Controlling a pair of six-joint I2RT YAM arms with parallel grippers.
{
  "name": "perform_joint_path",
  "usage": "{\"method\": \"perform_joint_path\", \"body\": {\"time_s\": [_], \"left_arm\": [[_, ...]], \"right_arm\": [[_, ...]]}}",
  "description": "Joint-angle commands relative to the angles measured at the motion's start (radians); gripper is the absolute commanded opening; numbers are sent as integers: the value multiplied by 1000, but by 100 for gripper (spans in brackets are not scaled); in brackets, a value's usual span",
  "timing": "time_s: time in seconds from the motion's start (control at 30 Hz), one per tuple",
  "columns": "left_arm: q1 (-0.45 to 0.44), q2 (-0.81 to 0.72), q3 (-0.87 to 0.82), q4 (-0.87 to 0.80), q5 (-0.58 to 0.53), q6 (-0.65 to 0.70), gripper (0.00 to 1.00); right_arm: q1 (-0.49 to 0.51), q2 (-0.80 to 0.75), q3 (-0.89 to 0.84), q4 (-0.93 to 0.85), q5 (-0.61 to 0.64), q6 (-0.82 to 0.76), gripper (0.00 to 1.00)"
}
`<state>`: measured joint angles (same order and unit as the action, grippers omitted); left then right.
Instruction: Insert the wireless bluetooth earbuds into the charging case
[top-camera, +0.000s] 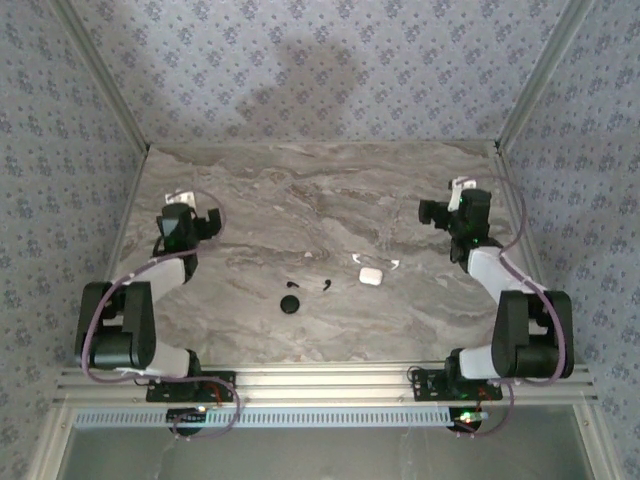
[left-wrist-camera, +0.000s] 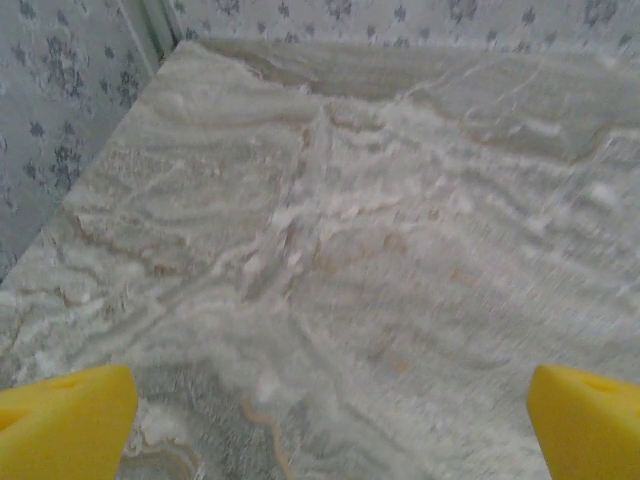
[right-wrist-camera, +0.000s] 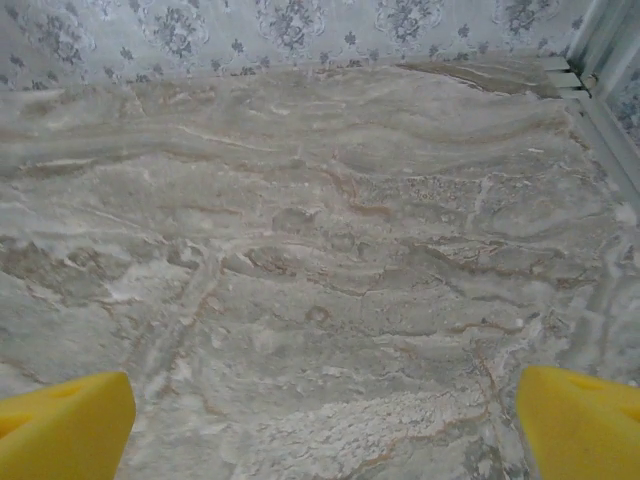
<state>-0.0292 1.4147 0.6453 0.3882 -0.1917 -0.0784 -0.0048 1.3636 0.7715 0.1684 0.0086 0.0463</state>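
The left gripper (left-wrist-camera: 328, 425) is open. Its yellow foam fingertips (left-wrist-camera: 62, 420) sit far apart at the lower corners of the left wrist view, with bare grey marble-patterned tabletop (left-wrist-camera: 330, 250) between them. The right gripper (right-wrist-camera: 325, 425) is spread just as wide, its yellow fingertips (right-wrist-camera: 60, 425) over bare stone.

The overhead view takes in more. The left arm (top-camera: 150, 290) and right arm (top-camera: 495, 270) reach toward opposite side edges, well apart from the middle of the table. There lies the small white charging case (top-camera: 370, 276). Two tiny black earbuds (top-camera: 327, 284) rest on the table to its left, not in it, near a round black object (top-camera: 291, 304).
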Motion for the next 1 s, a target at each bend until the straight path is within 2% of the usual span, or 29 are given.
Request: {"method": "perform_joint_path", "body": {"time_s": [0.0,0.07,0.2,0.37,0.43,0.63,0.7,0.9,0.97], "left_arm": [[-34,-63,122,-321,32,-78,100],[-83,-76,185,-443,25,-101,98],[-215,-84,277,-635,25,-131,95],[-373,-80,304,-787,66,-239,95],[-410,-76,293,-819,77,-290,95],[-436,-78,245,-841,91,-382,95],[-435,-76,245,-849,90,-381,95],[-435,-35,282,-862,105,-356,95],[-435,-16,293,-869,111,-356,95]], "right_arm": [[52,-31,147,-458,68,102,100],[91,-23,233,-629,79,155,100],[173,8,372,-928,-20,244,100],[286,9,401,-1099,-28,425,100],[311,14,393,-1131,-77,508,100],[408,89,380,-1162,-107,633,100],[432,135,391,-1162,-125,640,100],[495,288,482,-1205,-67,634,98],[508,334,500,-1203,-64,623,95]]}}
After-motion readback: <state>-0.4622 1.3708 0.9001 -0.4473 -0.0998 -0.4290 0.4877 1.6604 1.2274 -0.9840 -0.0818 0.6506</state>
